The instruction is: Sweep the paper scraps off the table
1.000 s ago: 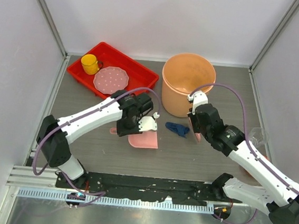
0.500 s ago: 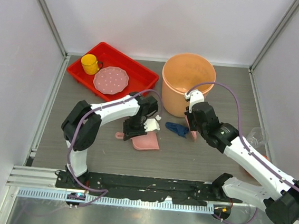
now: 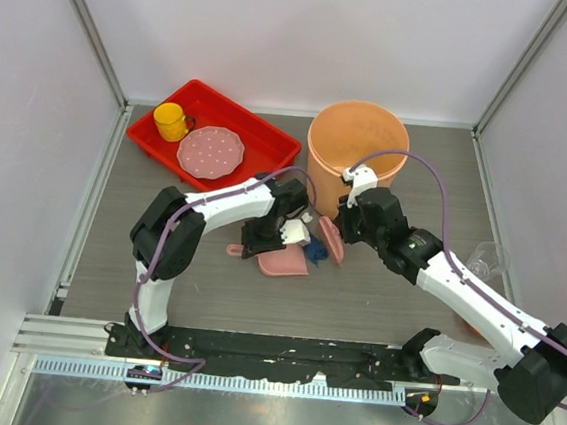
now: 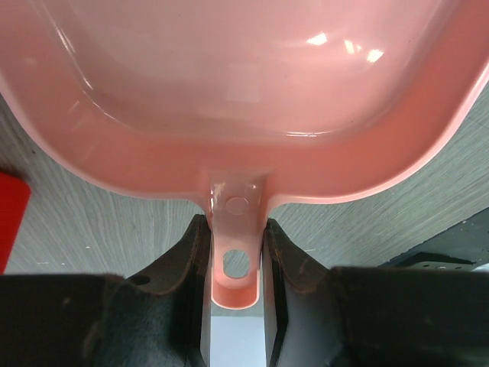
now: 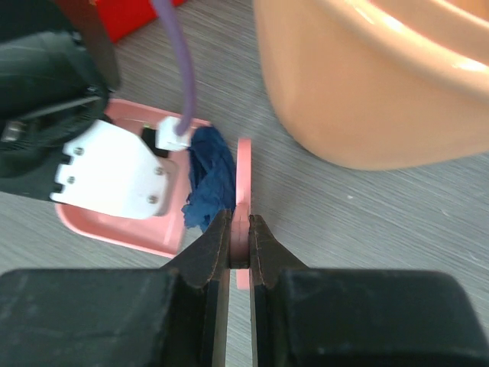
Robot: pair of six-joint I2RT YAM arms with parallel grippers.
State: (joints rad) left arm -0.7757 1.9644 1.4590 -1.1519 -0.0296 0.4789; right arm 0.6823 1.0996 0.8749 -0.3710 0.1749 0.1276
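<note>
glossy plastic dustpan (image 4: pixel 244 76), matt wood-grain table (image 4: pixel 99 225)

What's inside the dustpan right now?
Near its handle the dustpan is bare. A blue paper scrap sits at its mouth, against the brush. The left gripper covers part of the floor, so other scraps cannot be ruled out.

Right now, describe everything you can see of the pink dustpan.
The pink dustpan is glossy plastic, a shallow tray with a raised rim and a short flat handle pierced by a hanging hole. It rests on the table, in front of the orange bucket. The left gripper is clamped on the handle. A blue paper scrap sits at its open edge; the tray's visible inside looks bare.
</note>
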